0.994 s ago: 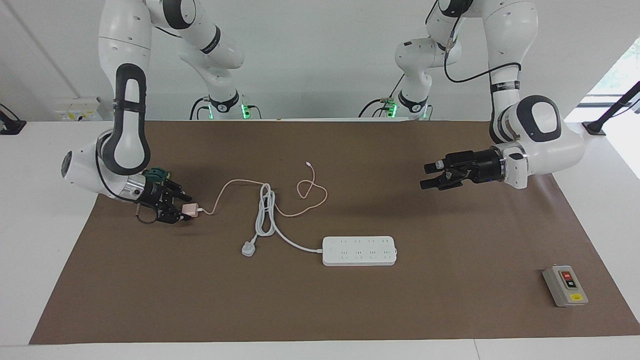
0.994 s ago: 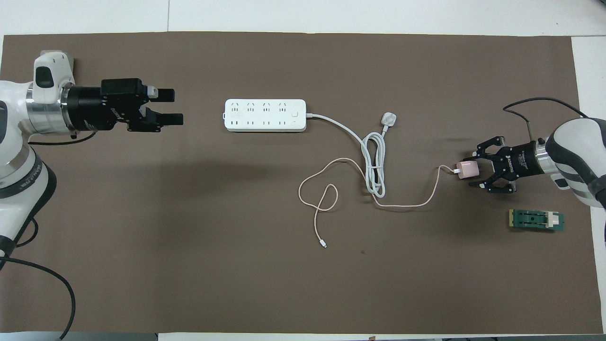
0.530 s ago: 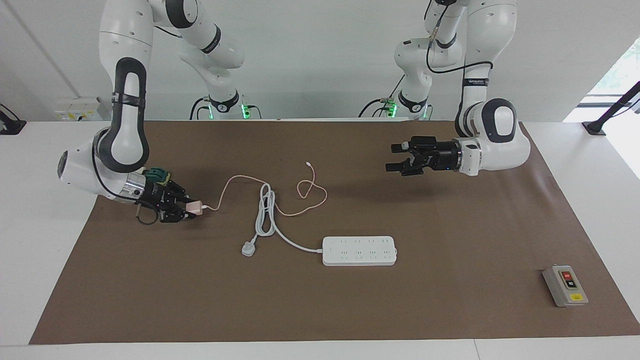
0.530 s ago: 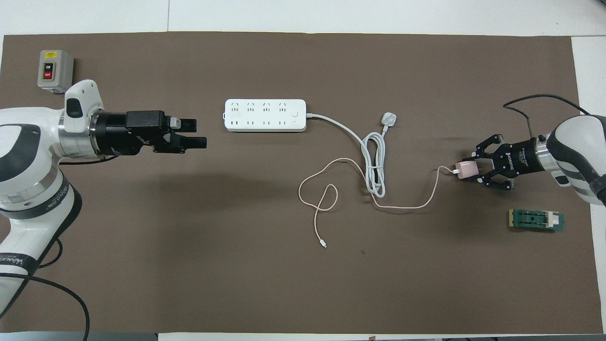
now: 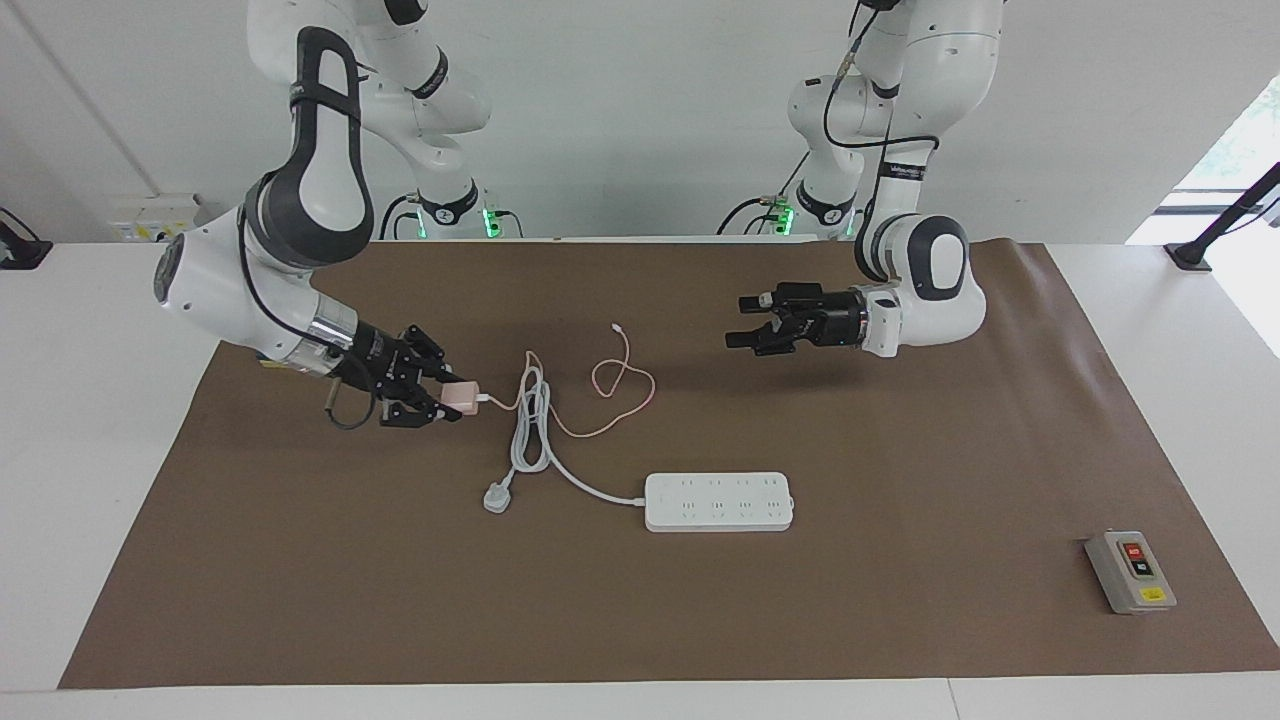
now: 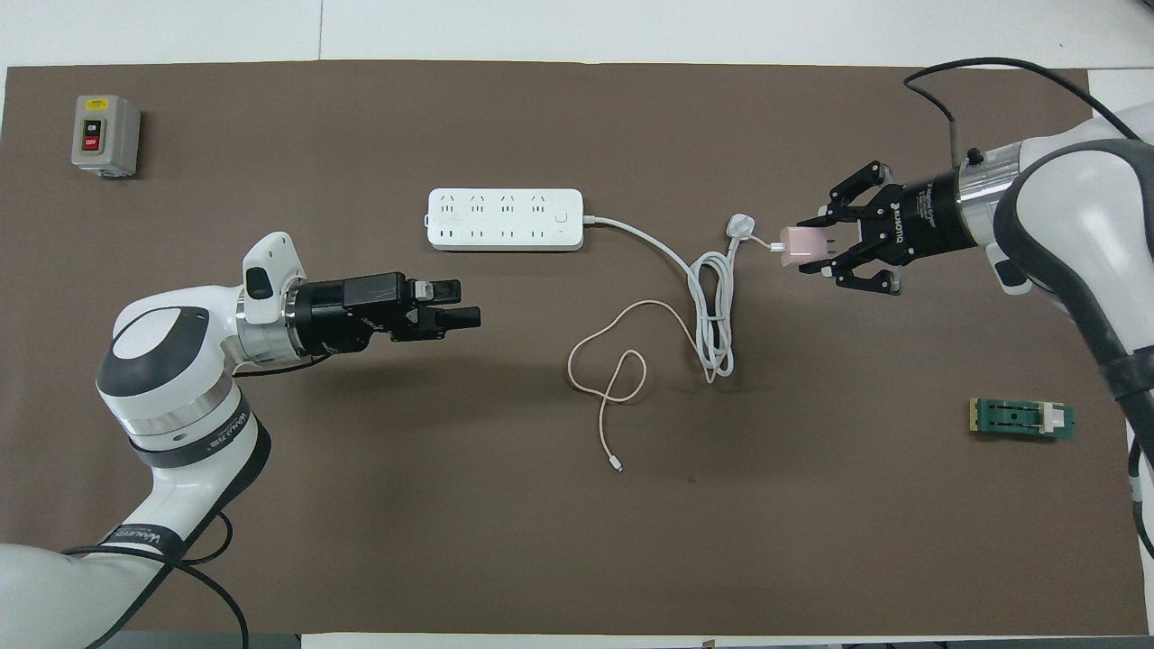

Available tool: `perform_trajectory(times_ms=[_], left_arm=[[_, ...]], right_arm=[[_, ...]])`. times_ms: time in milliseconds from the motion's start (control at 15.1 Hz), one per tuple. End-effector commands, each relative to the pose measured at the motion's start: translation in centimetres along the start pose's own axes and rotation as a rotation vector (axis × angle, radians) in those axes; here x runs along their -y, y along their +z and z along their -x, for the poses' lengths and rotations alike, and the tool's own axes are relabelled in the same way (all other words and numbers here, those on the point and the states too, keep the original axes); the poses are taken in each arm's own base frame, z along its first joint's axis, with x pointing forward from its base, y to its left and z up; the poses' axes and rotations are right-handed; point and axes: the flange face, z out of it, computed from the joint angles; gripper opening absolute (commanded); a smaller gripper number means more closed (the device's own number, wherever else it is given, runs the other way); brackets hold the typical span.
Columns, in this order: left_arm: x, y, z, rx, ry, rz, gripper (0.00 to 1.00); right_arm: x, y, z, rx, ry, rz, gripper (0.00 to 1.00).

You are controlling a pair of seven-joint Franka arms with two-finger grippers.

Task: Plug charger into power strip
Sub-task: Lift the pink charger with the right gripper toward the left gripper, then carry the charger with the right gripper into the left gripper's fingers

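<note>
A: Pink charger (image 5: 462, 397) pinched between right gripper (image 5: 437, 394) fingertips, airborne over the white cord (image 5: 528, 420).
B: Power strip (image 5: 719, 501) ahead of those fingers, unplugged. Left gripper (image 5: 738, 327) open, waiting.

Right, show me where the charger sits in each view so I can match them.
Facing view: charger, left of centre, in the right gripper, beside the coiled white cord.
Overhead view: charger, upper right, in the same gripper, by the white plug.
Shared landmark: power strip.
</note>
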Motion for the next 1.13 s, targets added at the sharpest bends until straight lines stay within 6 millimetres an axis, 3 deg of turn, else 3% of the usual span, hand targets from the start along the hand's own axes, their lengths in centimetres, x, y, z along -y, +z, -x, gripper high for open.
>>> perform_trajectory(times_ms=[0,464,729,1061], left_arm=[[1.9,0.3,-0.4,-0.048,0.01,-0.012,1.0],[4.0,-0.4,-1.8,-0.084,0.07,-0.092,1.0],[3.7,0.1,-2.2,-0.094,0.085,-0.094,1.0],[3.2,0.1,-2.4,-0.095,0.091,-0.086,1.0]], right_arm=[[-0.8,1.1,3.7,0.049,0.04,0.006,0.0],[-1.4,5.9,10.3,0.048,0.083,-0.036,0.0],[-2.1,8.6,14.3,0.059,0.115,-0.087,0.0],[-3.7,12.2,17.4,0.055,0.152,-0.128,0.0]])
